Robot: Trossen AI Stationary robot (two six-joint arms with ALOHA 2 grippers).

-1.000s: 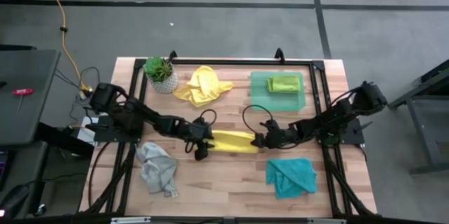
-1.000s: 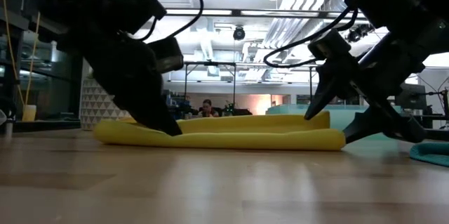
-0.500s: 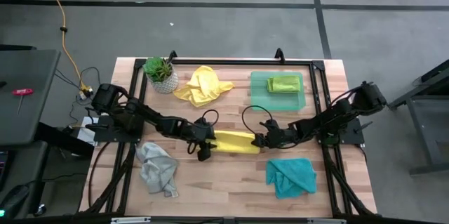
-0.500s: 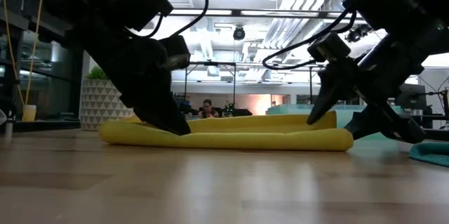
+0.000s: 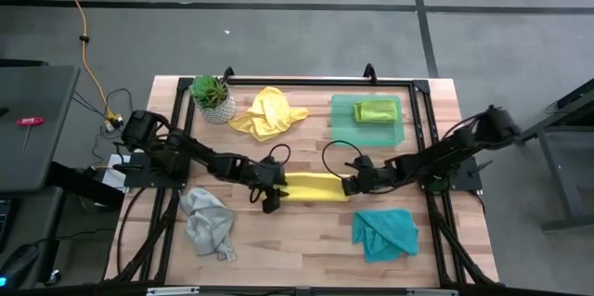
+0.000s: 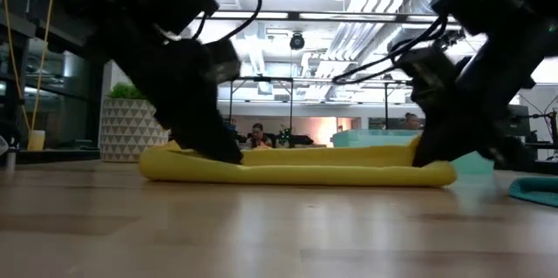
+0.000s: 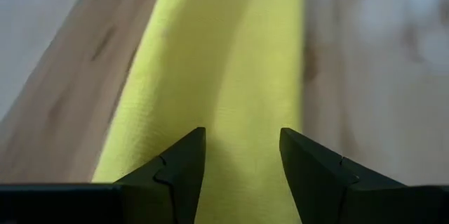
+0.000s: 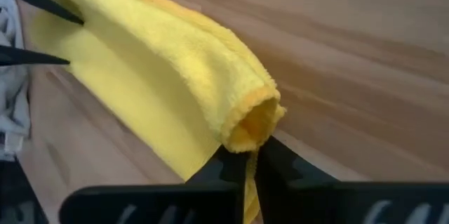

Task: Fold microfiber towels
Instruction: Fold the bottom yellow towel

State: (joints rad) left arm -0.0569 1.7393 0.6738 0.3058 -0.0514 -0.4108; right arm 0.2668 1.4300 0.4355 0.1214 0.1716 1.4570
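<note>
A yellow microfiber towel (image 5: 316,186), folded into a long band, lies along the table's middle. My left gripper (image 7: 242,136) stands open at its left end (image 6: 174,160). At the band's right end, my right gripper (image 8: 251,159) is shut on the cloth. Further microfiber towels lie loose: a crumpled yellow one (image 5: 267,113) at the back, a grey one (image 5: 209,222) near left, a teal one (image 5: 383,232) near right. A folded lime-green one (image 5: 376,110) lies in a tray. My left gripper rests its open fingertips (image 6: 228,152) on top of the band near its left end (image 7: 231,97), slanting down from the table's left. Nothing is pinched between them. The towel lies flat on the table under them. My right gripper pinches the towel's right end (image 8: 247,136) between its two shut fingers, just under the open, rolled-looking fold. The fingers slant down from the table's right, along the band. How many layers they hold I cannot tell. That end stays low on the table (image 6: 436,173).
A translucent green tray (image 5: 367,122) sits at the back right and a potted plant (image 5: 212,97) at the back left. A black frame (image 5: 422,87) runs round the table's edges. Bare wood (image 5: 297,236) lies near the front between the grey and teal towels.
My right gripper has rolled its wrist and shut on the yellow towel's right end, its fingers open a second ago. The folded towel has slid a little toward the table's right, staying flat on the table.
</note>
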